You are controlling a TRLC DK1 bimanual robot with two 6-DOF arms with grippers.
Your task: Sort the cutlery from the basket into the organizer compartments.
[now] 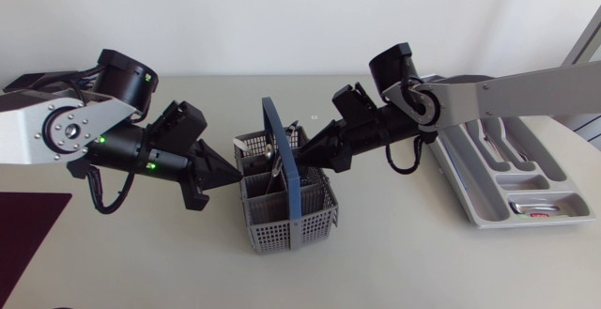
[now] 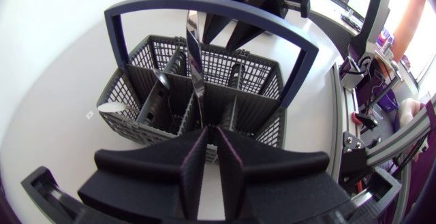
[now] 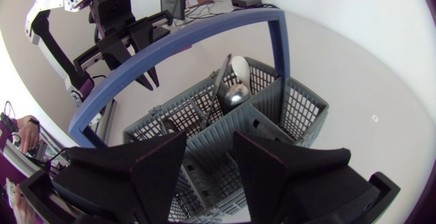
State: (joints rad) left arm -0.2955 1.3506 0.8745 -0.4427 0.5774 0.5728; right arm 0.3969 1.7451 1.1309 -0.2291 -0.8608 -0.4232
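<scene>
Dark grey plastic cutlery basket [image 1: 286, 220], its walls a regular grid of square holes, with a solid blue arched handle [image 1: 282, 159]. Inside it stand a polished silver spoon [image 3: 236, 94] and a silver knife blade [image 2: 194, 60]. Flanking the basket are the matte black left gripper [image 1: 225, 170] and right gripper [image 1: 305, 154], on the silver-grey, black-jointed left arm [image 1: 56, 131] and right arm [image 1: 507, 93]. Small green lights [image 1: 99, 141] show on the left arm. Right of the basket is a pale grey moulded organizer tray [image 1: 467, 196], and far left of it a dark maroon mat [image 1: 28, 239]. The table [image 1: 394, 262] is off-white.
</scene>
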